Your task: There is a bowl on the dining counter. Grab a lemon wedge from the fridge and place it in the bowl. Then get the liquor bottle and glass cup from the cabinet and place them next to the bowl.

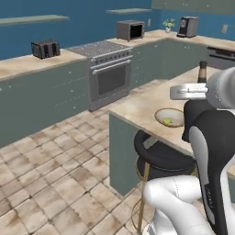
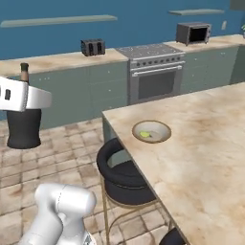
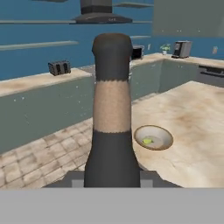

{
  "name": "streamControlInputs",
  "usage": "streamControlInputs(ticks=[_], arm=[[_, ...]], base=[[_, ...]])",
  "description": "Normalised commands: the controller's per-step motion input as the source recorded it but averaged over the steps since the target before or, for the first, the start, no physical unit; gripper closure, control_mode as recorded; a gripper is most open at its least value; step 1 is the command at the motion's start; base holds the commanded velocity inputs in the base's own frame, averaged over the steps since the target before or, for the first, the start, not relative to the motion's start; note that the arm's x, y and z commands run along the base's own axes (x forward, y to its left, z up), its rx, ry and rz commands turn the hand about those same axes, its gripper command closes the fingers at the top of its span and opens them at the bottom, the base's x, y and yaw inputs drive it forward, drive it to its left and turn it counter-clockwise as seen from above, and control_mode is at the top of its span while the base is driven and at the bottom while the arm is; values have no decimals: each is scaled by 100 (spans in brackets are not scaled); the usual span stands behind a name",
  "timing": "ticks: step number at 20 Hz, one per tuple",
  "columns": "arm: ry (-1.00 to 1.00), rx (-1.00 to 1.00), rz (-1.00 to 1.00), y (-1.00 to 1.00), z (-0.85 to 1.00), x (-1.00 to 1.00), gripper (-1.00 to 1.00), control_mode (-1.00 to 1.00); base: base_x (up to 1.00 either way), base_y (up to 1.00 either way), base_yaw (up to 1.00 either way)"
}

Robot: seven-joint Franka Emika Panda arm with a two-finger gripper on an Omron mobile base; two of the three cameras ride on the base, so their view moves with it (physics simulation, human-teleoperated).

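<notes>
The liquor bottle (image 3: 112,122) stands upright right before my eye, my claw (image 3: 112,181) clamped on its round body. Beyond it, the bowl (image 3: 153,137) sits near the worktop's (image 3: 197,118) front corner, the lemon wedge (image 3: 148,141) lying inside. A black stool (image 2: 122,174) stands tucked under that edge. My worry: the bottle hangs off the worktop's edge, so lowering it too early would knock its base against the rim, or coming in too close would shove the bowl.
</notes>
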Motion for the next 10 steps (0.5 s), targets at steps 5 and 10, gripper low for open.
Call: streamControlInputs(ticks=[5, 10], arm=[[0, 0, 0, 0, 0, 0, 100, 100], [0, 0, 0, 0, 0, 0, 100, 100]], base=[[21, 22, -46], [11, 35, -44]])
